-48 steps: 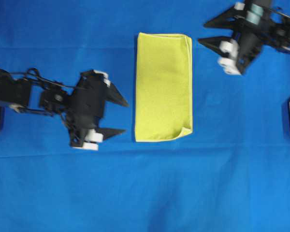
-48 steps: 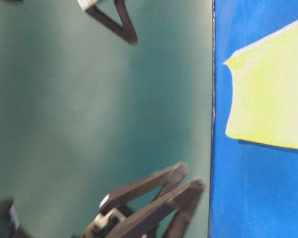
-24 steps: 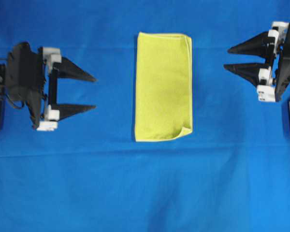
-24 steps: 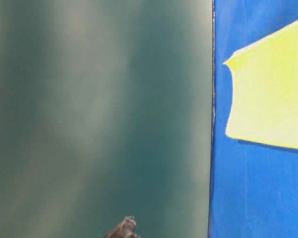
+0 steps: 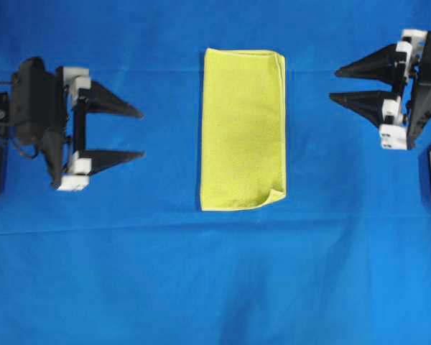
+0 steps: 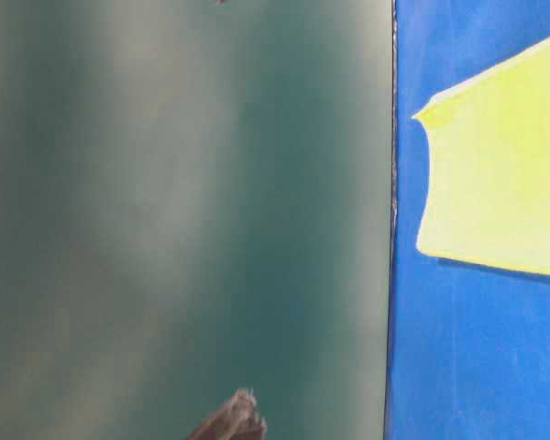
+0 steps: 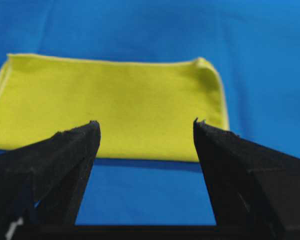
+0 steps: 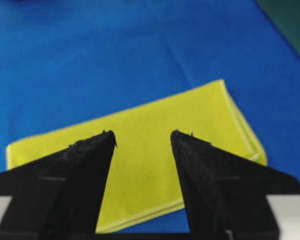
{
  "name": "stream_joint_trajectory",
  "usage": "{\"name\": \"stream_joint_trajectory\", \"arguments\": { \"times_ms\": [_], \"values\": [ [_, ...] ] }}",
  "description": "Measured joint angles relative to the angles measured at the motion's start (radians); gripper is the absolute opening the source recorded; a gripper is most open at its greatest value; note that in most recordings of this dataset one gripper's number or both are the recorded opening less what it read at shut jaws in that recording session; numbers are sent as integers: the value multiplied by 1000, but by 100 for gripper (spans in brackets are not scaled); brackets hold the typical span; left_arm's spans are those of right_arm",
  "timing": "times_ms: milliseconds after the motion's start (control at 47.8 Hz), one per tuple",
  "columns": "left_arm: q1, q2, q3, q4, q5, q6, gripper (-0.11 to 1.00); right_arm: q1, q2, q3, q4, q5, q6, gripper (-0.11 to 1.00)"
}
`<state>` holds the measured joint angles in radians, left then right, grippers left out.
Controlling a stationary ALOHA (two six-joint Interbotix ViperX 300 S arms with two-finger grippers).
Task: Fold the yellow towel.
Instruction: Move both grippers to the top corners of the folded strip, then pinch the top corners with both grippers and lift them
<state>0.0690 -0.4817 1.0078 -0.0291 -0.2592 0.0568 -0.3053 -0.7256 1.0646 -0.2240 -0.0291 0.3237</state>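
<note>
The left gripper is seen with its jaws spread wide and nothing held between them, the tips directed toward the yellow towel and well apart from it. The right gripper is likewise spread wide and empty, aimed at the towel from the opposite side, also well apart. The yellow towel is found lying flat on the blue table cover, midway between the two grippers, folded into an upright rectangle with layered hems visible along its right edge. One lower corner is noted curled over. No contact with the towel is observed.
</note>
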Motion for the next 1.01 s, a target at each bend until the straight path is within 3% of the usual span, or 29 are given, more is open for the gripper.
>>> {"name": "stream_joint_trajectory", "arguments": {
  "times_ms": [356,670,1005],
  "values": [
    [181,259,-164,2,0,20,72,-178,278,-117,-41,31,-11,55],
    [322,514,-279,2,-23,20,72,-232,575,-239,-83,29,-14,55],
    [391,713,-370,0,-67,-2,72,-244,802,-295,-84,-58,-9,55]
  ]
}}
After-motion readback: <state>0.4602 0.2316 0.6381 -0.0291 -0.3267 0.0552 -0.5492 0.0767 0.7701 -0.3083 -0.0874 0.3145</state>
